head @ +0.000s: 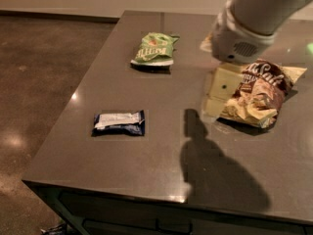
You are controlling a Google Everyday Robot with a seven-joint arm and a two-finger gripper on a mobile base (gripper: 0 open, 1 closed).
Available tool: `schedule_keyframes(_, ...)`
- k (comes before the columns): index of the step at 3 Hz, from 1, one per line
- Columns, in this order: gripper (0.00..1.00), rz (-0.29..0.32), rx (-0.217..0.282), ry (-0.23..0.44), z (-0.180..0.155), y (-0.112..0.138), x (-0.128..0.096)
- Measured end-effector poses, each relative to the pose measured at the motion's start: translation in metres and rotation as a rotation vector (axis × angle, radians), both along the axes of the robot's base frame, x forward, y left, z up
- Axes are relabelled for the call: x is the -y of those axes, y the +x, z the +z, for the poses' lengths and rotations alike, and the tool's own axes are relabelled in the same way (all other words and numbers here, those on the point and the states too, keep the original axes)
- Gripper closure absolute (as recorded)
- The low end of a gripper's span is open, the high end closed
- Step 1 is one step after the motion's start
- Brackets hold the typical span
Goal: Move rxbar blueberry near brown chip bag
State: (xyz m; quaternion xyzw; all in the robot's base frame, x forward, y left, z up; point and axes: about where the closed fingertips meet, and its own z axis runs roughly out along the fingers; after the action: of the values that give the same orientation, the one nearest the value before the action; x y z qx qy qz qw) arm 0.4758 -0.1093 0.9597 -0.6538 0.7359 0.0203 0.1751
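The rxbar blueberry (119, 123) lies flat on the dark table (146, 160), front left, its navy wrapper showing a white label. The brown chip bag (258, 94) lies crinkled at the right side of the table. My gripper (216, 93) hangs from the arm at the upper right, above the table just left of the brown chip bag and well to the right of the rxbar. It holds nothing that I can see.
A green snack bag (153, 49) lies at the back middle of the table. The table's left and front edges drop to a brown concrete floor (34, 82). The arm's shadow (215, 175) falls on the front right of the table.
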Motion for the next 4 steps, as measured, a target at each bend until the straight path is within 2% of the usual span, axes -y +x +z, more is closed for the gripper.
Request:
schedule_keyframes(2, 0.0, 0.113, -0.062, 0.021, -0.033, 0.006, -0.089)
schedule_keyframes(4, 0.0, 0.164, -0.12, -0.003, -0.083, 0.005, -0.151)
